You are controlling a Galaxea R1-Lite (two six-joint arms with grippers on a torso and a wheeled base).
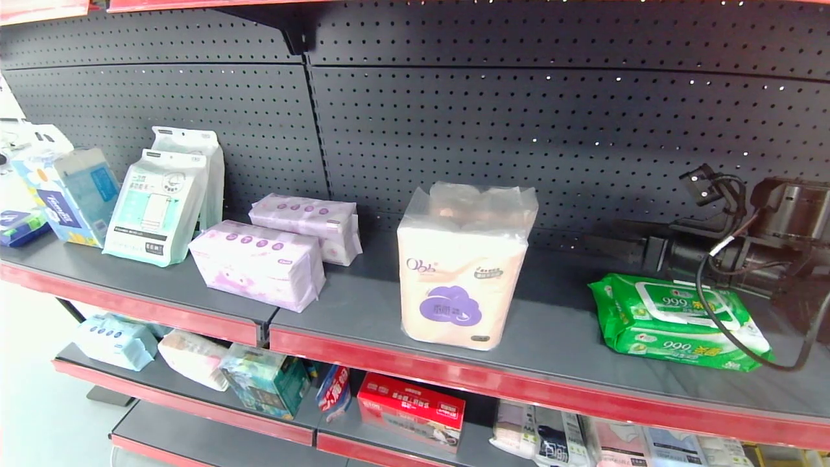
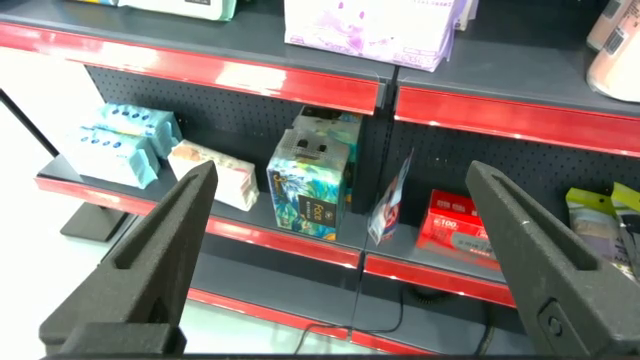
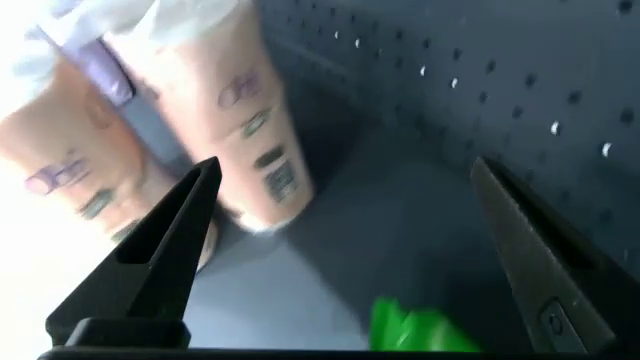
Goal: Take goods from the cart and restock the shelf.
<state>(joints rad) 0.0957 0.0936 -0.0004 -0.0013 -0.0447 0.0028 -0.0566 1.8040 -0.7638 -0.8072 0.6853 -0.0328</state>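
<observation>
**Middle shelf (image 1: 557, 324) of a store gondola.** It has a dark grey deck, a red front lip and a black pegboard back panel (image 1: 519, 130).

- **Goods on the deck, from the robot's left to its right:**
  - a blue tissue box (image 1: 71, 194);
  - white pouches (image 1: 155, 211) standing upright, one behind the other;
  - purple-printed tissue packs (image 1: 259, 263) lying flat, one behind the other;
  - an upright peach roll pack (image 1: 462, 272) near the middle;
  - a green wipes pack (image 1: 674, 321) lying flat toward the right end, close to the front lip.
- **Spacing:** the roll pack and the green wipes pack stand well apart, with bare deck between them.
- **Right arm (image 1: 771, 227):** it lies over the deck just behind the green wipes pack. Its black cable (image 1: 713, 311) loops down across the top of the pack.
- **Right gripper (image 3: 345, 165):** the jaws are spread wide with nothing between them. Beyond them the right wrist view takes in the roll pack, bare deck, pegboard and a corner of the green wipes pack.
- **Left gripper (image 2: 340, 170):** it is likewise wide open and empty, and is held in front of the tier below.

**Lower shelf (image 1: 181, 402).** It carries:
- pale blue tissue packs (image 2: 115, 145);
- a beige pack (image 2: 215, 172);
- a teal patterned box (image 2: 312, 175);
- a slim packet (image 2: 390, 205) leaning at the joint between bays;
- a red box (image 2: 462, 225);
- further flat packs (image 1: 551, 441) lying toward the right.

**Surroundings.** A third deck shows beneath, above a pale floor (image 1: 32, 402) at the left.
</observation>
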